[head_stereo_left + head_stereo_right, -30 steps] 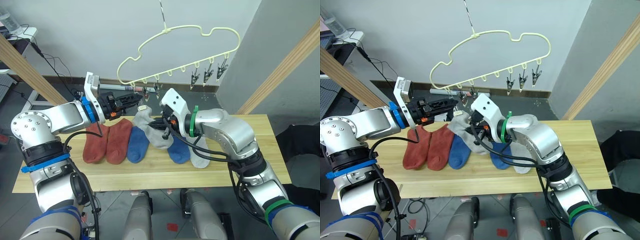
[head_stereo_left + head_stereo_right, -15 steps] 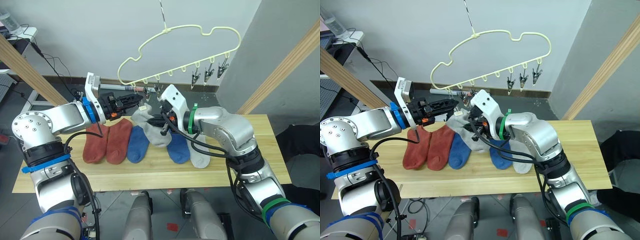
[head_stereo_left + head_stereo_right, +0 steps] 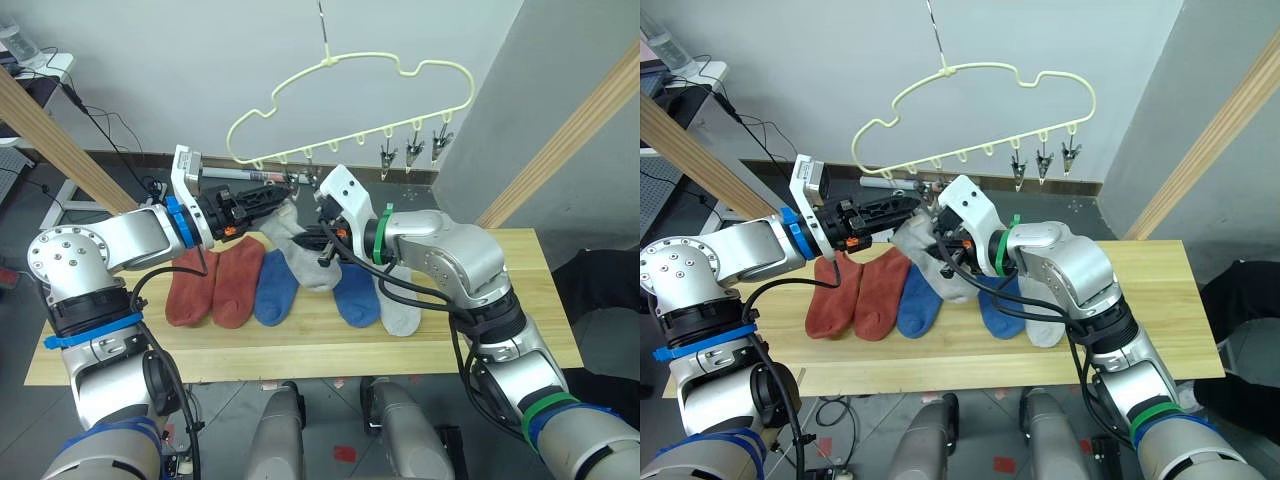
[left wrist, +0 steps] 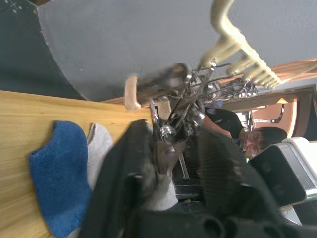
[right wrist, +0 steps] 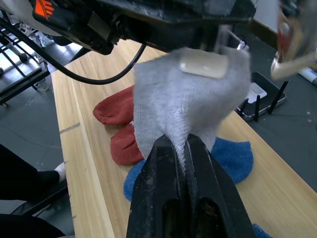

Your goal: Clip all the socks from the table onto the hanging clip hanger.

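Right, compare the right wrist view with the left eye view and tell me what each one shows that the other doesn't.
Right wrist view alone: the right gripper close up, fingers shut on the light grey sock, and the pale label at its cuff.

Left eye view alone: the whole clip hanger with its hook, three clips at its right end, and the second grey sock lying flat.

Both: the lifted grey sock, the rust-red socks, a blue sock, the wooden table and the left gripper.
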